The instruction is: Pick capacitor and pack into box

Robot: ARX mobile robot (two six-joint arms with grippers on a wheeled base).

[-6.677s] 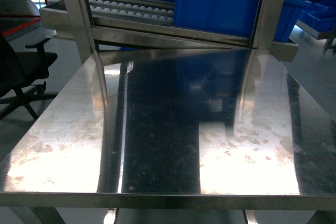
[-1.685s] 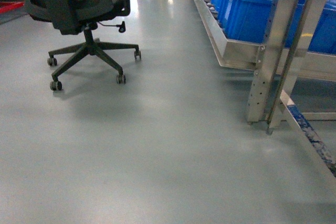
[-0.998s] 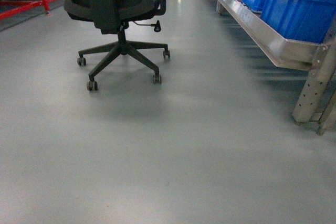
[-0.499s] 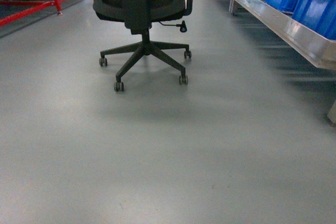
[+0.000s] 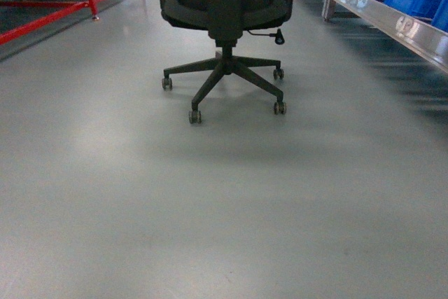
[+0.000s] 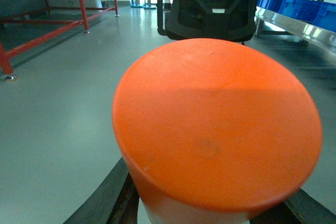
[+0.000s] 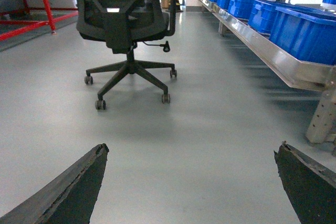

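Note:
The capacitor (image 6: pixel 216 129), a fat cylinder with a flat orange top and a white body, fills the left wrist view. My left gripper (image 6: pixel 210 211) is shut on it, one dark finger (image 6: pixel 113 200) on each side of its white body. In the right wrist view my right gripper (image 7: pixel 192 149) stands open over bare grey floor, with nothing between its fingers. The box is out of view in all frames. Neither gripper shows in the head view.
A black wheeled office chair (image 5: pixel 225 5) stands straight ahead on the grey floor. A red metal frame (image 5: pixel 66 5) runs along the far left. A steel rack (image 5: pixel 381 15) with blue bins (image 7: pixel 304 30) lines the right side.
The head view has swung left, away from the steel table and rack. The chair has shifted from the left to the centre and the rack has slid to the right edge.

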